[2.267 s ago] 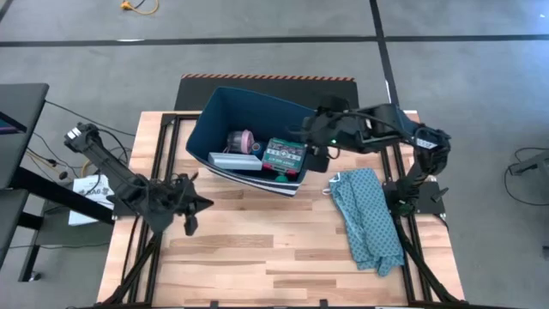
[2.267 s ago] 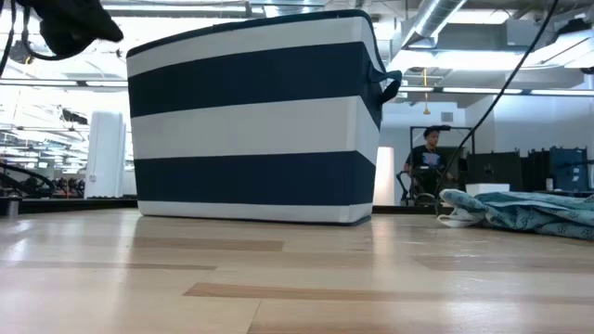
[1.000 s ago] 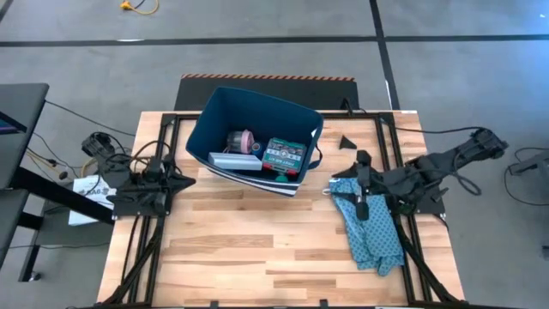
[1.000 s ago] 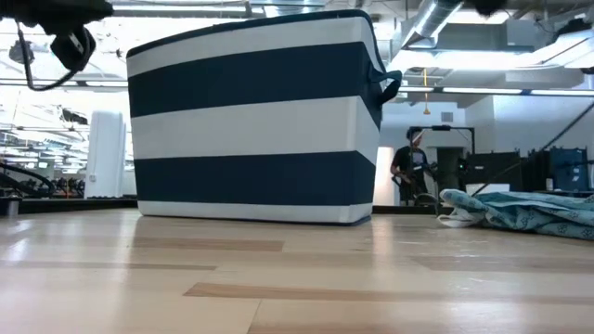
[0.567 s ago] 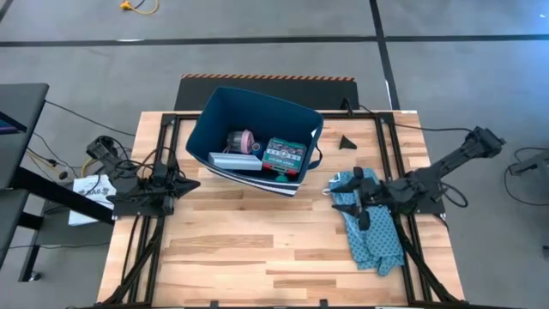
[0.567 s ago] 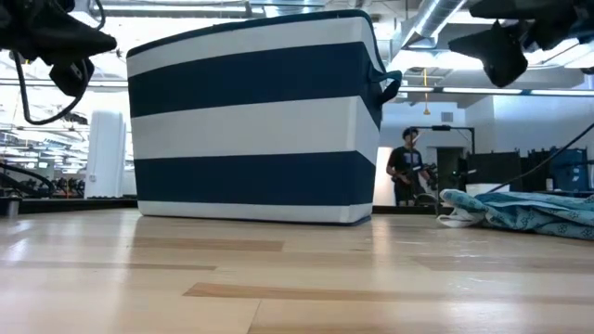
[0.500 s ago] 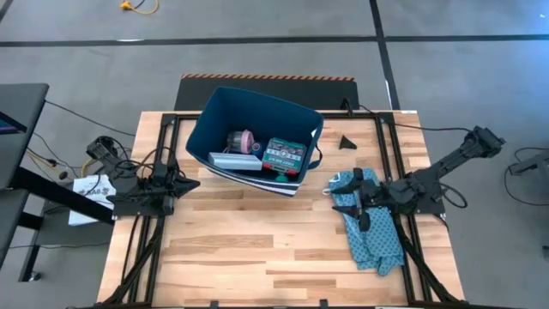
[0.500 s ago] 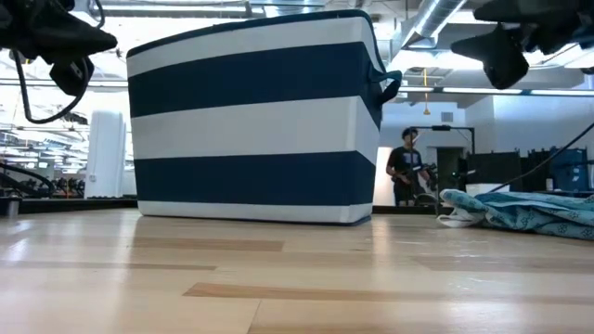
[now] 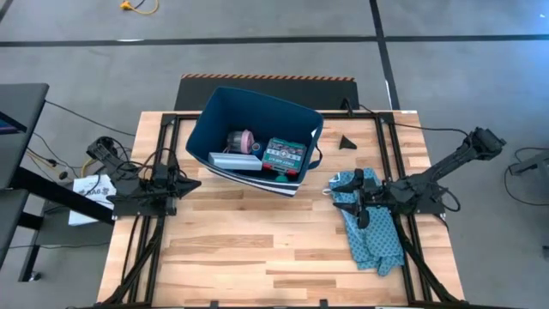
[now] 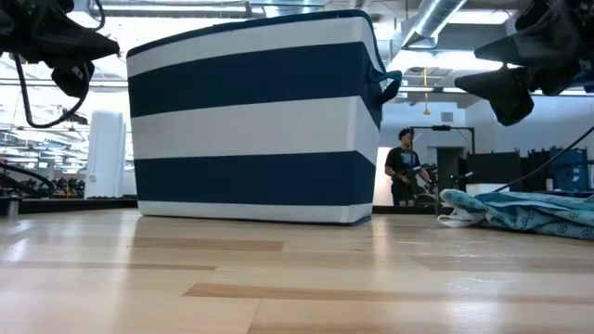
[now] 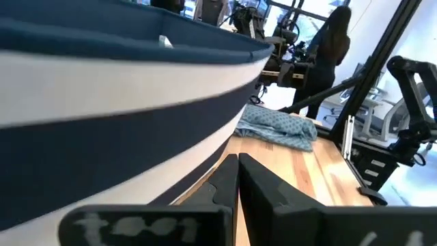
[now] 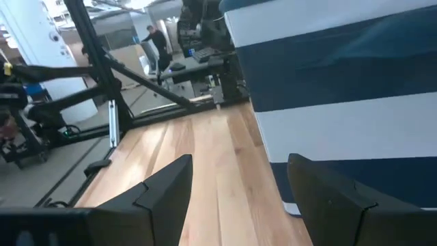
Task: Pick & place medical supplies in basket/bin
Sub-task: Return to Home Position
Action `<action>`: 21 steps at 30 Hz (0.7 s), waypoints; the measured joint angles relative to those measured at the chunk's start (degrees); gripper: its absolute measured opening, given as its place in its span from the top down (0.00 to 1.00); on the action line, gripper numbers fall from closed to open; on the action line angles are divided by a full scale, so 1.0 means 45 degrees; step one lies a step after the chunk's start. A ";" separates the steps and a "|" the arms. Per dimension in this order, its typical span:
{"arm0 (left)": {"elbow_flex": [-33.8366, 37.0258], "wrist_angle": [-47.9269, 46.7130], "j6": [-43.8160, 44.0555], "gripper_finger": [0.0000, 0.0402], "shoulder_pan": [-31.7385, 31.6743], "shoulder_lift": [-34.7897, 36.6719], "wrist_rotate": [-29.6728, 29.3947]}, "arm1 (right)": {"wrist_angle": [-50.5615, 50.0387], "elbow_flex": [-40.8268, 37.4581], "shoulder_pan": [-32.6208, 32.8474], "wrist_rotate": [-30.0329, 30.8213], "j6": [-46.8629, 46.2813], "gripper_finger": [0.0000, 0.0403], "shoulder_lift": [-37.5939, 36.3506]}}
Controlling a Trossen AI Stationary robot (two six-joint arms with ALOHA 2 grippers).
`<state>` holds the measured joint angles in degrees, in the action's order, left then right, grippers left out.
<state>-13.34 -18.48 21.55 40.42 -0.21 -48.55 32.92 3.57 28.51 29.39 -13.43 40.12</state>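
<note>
As the supplies (image 9: 285, 157) lie inside the bin (image 9: 202, 120), ahead of both grippers, the left gripper (image 9: 190, 184) is pinched closed and empty; the right gripper (image 9: 361, 215), spread wide, hangs well above a cloth (image 9: 377, 245), which it might snag on settling.

Grey concrete floor (image 9: 86, 51) all round, dark seams crossing. Black mat (image 9: 266, 87), striped far edge, beyond wooden table (image 9: 257, 249). Dark desk (image 9: 17, 112) at left. Far room: exposed ceiling ducts (image 10: 436, 23), white column (image 10: 105, 153) left, person (image 10: 405, 172) standing right.
</note>
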 joint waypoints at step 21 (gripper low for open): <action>0.2368 0.4003 -0.2254 1.00 -0.0005 -0.0006 0.3042 | -0.0464 -0.0664 -0.0024 0.0153 0.1418 0.42 -0.0759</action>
<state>-2.68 -0.47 11.41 40.40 -0.23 -34.86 30.83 0.58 28.40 30.08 -7.05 36.71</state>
